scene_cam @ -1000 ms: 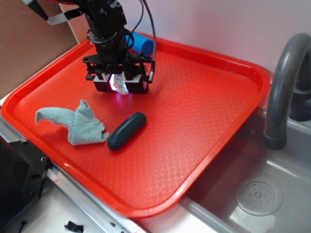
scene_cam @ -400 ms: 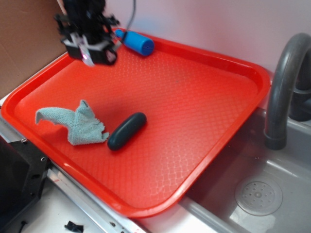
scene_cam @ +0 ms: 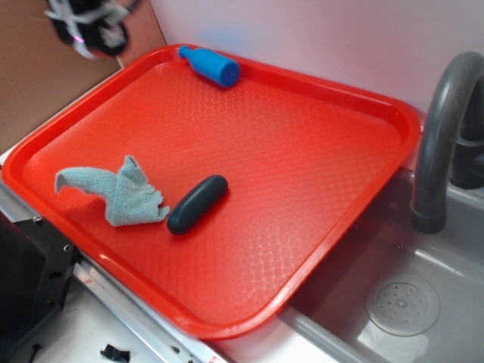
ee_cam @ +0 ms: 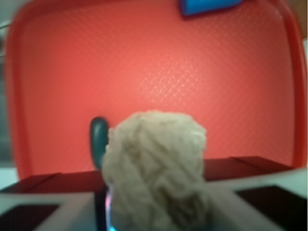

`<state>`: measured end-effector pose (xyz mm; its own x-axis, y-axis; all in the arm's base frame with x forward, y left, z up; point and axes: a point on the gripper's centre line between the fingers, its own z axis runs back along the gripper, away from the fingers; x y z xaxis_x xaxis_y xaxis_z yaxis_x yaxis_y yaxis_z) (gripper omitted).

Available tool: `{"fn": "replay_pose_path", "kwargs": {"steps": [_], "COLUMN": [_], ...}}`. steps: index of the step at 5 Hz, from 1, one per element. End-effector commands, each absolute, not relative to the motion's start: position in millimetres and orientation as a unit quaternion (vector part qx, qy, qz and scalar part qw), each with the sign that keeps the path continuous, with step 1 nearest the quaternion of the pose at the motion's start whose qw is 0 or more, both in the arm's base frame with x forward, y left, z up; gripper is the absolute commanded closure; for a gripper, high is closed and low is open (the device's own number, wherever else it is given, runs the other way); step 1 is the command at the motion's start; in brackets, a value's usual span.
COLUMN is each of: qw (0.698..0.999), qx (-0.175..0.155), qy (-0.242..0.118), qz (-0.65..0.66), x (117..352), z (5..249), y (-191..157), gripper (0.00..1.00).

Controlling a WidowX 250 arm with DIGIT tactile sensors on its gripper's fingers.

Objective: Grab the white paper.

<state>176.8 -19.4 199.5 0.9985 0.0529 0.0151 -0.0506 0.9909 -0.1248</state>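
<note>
In the wrist view the white paper [ee_cam: 155,159], a crumpled off-white wad, fills the space between the jaws of my gripper [ee_cam: 154,214], which is shut on it. It hangs high above the red tray [ee_cam: 192,86]. From the exterior view my gripper [scene_cam: 85,29] is a motion-blurred shape at the top left, over the tray's back-left corner. The wad itself is too blurred to make out there.
On the red tray [scene_cam: 302,151] lie a light-teal cloth [scene_cam: 121,193], a dark oblong object [scene_cam: 197,204] and, at the back rim, a blue bottle [scene_cam: 213,66]. To the right are a grey faucet [scene_cam: 442,136] and a sink with a drain [scene_cam: 402,306].
My gripper has risen from the tray's back-left area and swung up and left, carrying the paper with it. Cloth, dark object and bottle have not moved.
</note>
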Motion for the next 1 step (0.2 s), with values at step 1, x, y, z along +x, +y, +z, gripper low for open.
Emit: {"fn": "replay_pose_path", "kwargs": {"steps": [1], "qw": [0.998], "qx": [-0.031], "qy": [-0.035], "qz": [0.036], "x": [161.9], "z": [217.6], "y": [-11.6], "gripper": [1.00]}}
